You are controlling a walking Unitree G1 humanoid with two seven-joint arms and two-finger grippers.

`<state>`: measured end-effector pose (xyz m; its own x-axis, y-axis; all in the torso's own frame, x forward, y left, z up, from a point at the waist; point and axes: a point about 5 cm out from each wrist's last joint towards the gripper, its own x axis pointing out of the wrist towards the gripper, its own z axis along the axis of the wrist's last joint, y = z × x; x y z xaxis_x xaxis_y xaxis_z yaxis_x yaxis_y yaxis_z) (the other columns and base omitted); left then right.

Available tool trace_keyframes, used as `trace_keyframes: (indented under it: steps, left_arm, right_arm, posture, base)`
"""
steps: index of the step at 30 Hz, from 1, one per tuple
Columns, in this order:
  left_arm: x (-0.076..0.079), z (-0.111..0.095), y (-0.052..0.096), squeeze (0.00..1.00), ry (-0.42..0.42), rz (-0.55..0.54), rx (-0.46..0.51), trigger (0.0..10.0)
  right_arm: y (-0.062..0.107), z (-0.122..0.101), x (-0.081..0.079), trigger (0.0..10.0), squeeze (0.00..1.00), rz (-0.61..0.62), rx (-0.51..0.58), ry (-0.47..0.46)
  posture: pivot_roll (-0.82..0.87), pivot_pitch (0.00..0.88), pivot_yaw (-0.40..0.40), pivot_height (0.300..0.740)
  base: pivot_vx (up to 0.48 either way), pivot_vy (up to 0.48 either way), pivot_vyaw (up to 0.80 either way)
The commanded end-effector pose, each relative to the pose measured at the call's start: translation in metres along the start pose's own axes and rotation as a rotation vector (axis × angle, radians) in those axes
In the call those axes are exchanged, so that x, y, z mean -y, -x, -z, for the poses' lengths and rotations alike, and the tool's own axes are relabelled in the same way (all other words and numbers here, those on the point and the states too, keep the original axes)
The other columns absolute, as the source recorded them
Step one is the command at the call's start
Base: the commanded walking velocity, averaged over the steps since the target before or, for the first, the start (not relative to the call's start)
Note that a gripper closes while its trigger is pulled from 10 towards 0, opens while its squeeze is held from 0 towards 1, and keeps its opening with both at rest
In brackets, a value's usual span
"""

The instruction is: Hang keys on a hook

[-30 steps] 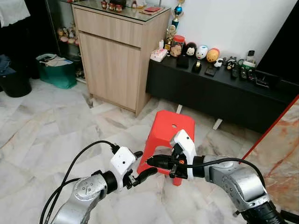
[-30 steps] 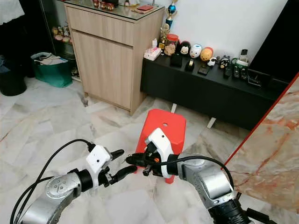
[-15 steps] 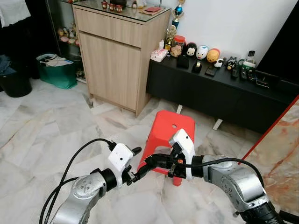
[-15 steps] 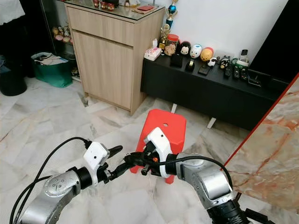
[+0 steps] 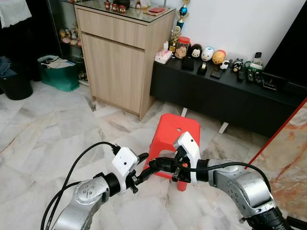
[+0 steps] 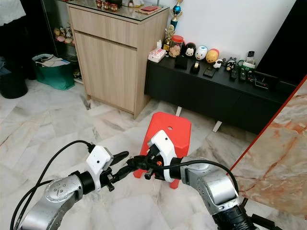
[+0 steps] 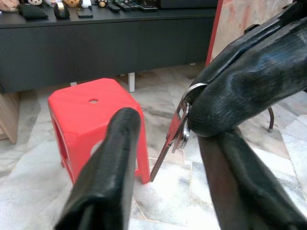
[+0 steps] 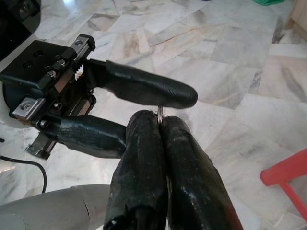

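While the right gripper [image 5: 154,166] kept its two fingers pressed together on the keys [image 7: 176,135], pinching them by the ring so that the blades dangled free below, the left gripper [image 5: 142,166] stood spread with its fingers on either side of the right one's tips, the two meeting in the air in front of the red stool [image 5: 175,136] and above the marble floor [image 5: 57,129]. This looked like a hand-over, and the likeliest failure was a drop: the hold was only on the thin ring, at the very fingertips, so if the right gripper let go before the left had closed on metal, the keys would fall to the floor. The left fingers could also close on the right gripper's own rubber tips instead of the keys, since those tips sat directly between them, leaving nothing truly caught. A grip on a swinging blade rather than the ring might twist loose, and would leave the ring badly placed for a hook. No hook could be made out near the cabinet [image 5: 120,52] or the low black shelf [image 5: 225,96], so walking lay ahead, and loosely held keys could shake free.
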<state>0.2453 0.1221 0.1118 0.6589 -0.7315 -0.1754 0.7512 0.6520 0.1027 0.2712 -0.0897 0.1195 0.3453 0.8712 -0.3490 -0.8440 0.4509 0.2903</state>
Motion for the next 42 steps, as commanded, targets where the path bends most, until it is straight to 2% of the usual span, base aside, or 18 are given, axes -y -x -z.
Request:
trace_keyframes:
  steps: [1, 23, 24, 25, 26, 32, 37, 38, 39, 42]
  left_arm:
    - [0.002, -0.010, -0.002, 0.00, -0.022, 0.014, 0.037, 0.0]
    - [0.002, -0.009, -0.001, 0.00, -0.021, 0.028, 0.036, 0.0]
    - [0.003, -0.009, -0.001, 0.00, -0.021, 0.029, 0.035, 0.0]
    - [0.003, -0.009, 0.000, 0.00, -0.022, 0.029, 0.033, 0.0]
    - [0.003, -0.009, 0.000, 0.00, -0.022, 0.029, 0.032, 0.0]
    - [0.003, -0.009, 0.000, 0.00, -0.020, 0.028, 0.031, 0.0]
    - [0.003, -0.009, 0.000, 0.00, -0.020, 0.029, 0.030, 0.0]
    - [0.004, -0.008, 0.000, 0.00, -0.020, 0.031, 0.029, 0.0]
    - [0.004, -0.008, 0.000, 0.00, -0.020, 0.031, 0.029, 0.0]
    - [0.004, -0.008, 0.000, 0.00, -0.018, 0.034, 0.025, 0.0]
  right_arm:
    - [0.004, -0.001, 0.002, 10.0, 0.00, 0.015, 0.008, -0.005]
    - [0.003, 0.001, 0.010, 10.0, 0.00, 0.073, 0.017, -0.029]
    - [0.003, 0.001, 0.010, 10.0, 0.03, 0.075, 0.018, -0.029]
    - [0.003, 0.001, 0.011, 10.0, 0.72, 0.081, 0.018, -0.026]
    - [0.003, 0.001, 0.011, 10.0, 1.00, 0.085, 0.017, -0.026]
    - [0.002, 0.002, 0.012, 10.0, 1.00, 0.091, 0.017, -0.035]
    - [0.002, -0.003, 0.018, 10.0, 1.00, 0.151, 0.056, -0.048]
    - [0.003, -0.006, 0.025, 10.0, 0.38, 0.209, 0.077, -0.053]
    - [0.004, -0.007, 0.028, 10.0, 0.00, 0.232, 0.088, -0.061]
    - [0.007, -0.015, 0.040, 10.0, 0.00, 0.311, 0.166, -0.116]
  posture:
    - [0.10, 0.000, -0.162, 0.740]
    - [0.11, 0.000, -0.158, 0.740]
    - [0.11, 0.000, -0.158, 0.740]
    - [0.11, 0.000, -0.158, 0.740]
    - [0.11, 0.000, -0.158, 0.740]
    - [0.11, 0.000, -0.159, 0.740]
    - [0.11, 0.000, -0.159, 0.740]
    - [0.11, 0.000, -0.159, 0.740]
    - [0.11, 0.000, -0.160, 0.740]
    - [0.11, 0.000, -0.161, 0.740]
  base:
    - [0.000, 0.000, 0.00]
    - [0.000, 0.000, 0.00]
    - [0.000, 0.000, 0.00]
    - [0.000, 0.000, 0.00]
    - [0.000, 0.000, 0.00]
    - [0.000, 0.000, 0.00]
    - [0.000, 0.000, 0.00]
    - [0.000, 0.000, 0.00]
    - [0.000, 0.000, 0.00]
    - [0.000, 0.000, 0.00]
